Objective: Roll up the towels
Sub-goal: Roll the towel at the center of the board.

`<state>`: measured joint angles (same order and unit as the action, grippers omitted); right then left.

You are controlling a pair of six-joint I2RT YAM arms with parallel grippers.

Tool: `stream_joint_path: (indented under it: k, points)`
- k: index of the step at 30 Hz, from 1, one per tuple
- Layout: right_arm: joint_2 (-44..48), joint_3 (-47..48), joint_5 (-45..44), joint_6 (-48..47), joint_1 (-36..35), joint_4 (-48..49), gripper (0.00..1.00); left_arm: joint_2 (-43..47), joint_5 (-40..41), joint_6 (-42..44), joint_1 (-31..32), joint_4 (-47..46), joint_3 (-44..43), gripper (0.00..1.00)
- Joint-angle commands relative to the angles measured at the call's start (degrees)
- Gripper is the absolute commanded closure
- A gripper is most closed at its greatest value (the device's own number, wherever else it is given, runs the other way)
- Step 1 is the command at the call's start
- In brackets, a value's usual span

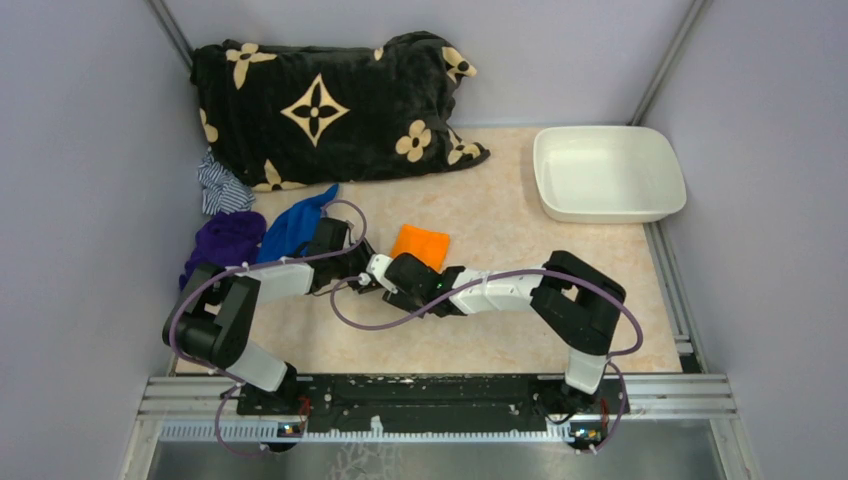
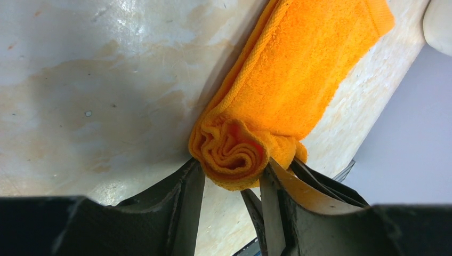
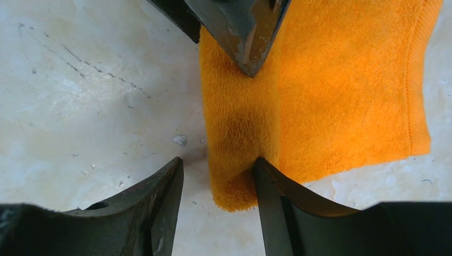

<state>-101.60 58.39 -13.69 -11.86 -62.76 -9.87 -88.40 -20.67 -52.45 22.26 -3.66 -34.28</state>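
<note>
The pale marbled surface (image 1: 520, 230) carries the orange towel (image 1: 420, 243) near its middle. A black pillow with cream flowers (image 1: 330, 110) lies beyond the towel, to its left. A white tub (image 1: 608, 172) sits well apart from the towel, beyond it and to its right. A purple cloth (image 1: 225, 243) and a blue cloth (image 1: 292, 225) lie left of the towel, and a small striped cloth (image 1: 222, 187) lies just beyond the purple one.

The towel is partly rolled at its near edge. The left gripper (image 2: 229, 176) is closed onto one end of that roll, with both fingers pressed against it. The right gripper (image 3: 218, 170) stands spread at the roll's other end. One finger (image 3: 272, 197) touches the towel and the other is clear of it.
</note>
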Motion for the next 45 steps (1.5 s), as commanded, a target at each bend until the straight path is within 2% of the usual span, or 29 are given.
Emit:
stream_joint_path:
  k: [1, 11, 18, 23, 35, 41, 45]
  points:
    - [-4.2, -0.8, -2.1, -0.5, 0.4, 0.9, 0.48, -3.2, 7.0, 4.1, 0.0, 8.4, 2.2, 0.50]
    - [-5.3, -1.4, -2.2, 0.2, 3.1, 0.8, 0.48, -3.7, 6.5, 5.9, -1.6, 8.8, 2.6, 0.52]
    - [2.6, -0.8, 5.9, -1.6, 3.5, 1.0, 0.46, -4.4, 6.2, 6.8, -2.1, 9.3, 2.0, 0.53]
    - [5.6, -2.0, 6.7, -5.2, 3.5, 2.9, 0.43, -4.3, 6.3, 7.3, -2.4, 9.9, 1.6, 0.52]
    - [0.3, -3.4, 0.5, -8.3, 4.4, 6.9, 0.41, -4.8, 6.1, 8.1, -2.7, 10.3, 1.0, 0.52]
    - [-0.6, -3.8, 2.1, -9.0, 6.8, 8.7, 0.41, -4.9, 6.0, 8.5, -3.1, 10.3, 1.1, 0.53]
    - [-5.1, -2.5, 2.9, -9.4, 7.6, 6.3, 0.43, -5.2, 5.8, 8.8, -3.4, 10.2, 0.9, 0.53]
